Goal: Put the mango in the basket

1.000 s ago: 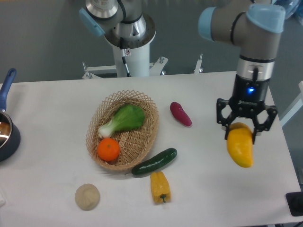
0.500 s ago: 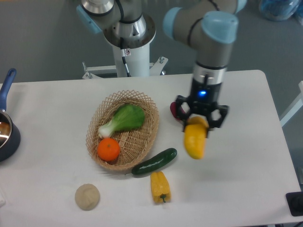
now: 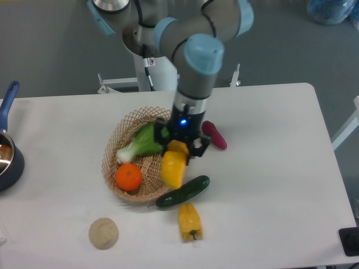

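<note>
Gripper [image 3: 178,147] over the right half of the basket [image 3: 120,134], pointing down at a tilt, blue light lit on the wrist above it. Jaws clamped on the upper end of the mango [image 3: 173,166]; the fruit hangs below the fingers, long axis near vertical, tapered end down.

Mango sits directly under the gripper, its top tucked between the two dark fingers, the bulk of it clear below them. In this view it overlaps the basket's right inner wall and rim. Whether its lower end touches the wicker cannot be told.

Inside the basket: a leafy green vegetable with a pale stalk [image 3: 140,144] toward the back and left, an orange [image 3: 128,177] at the front left. The mango is just right of both, apart from the orange.

Outside the basket on the white table [image 3: 269,185]: a cucumber [image 3: 183,192] lying at a slant against the basket's front right rim, just below the mango; a yellow bell pepper [image 3: 189,221] in front of the cucumber; a purple sweet potato [image 3: 215,136] right of the gripper; a round beige lump [image 3: 104,233] at front left. A dark pot with a blue handle [image 3: 9,151] at the left edge.
</note>
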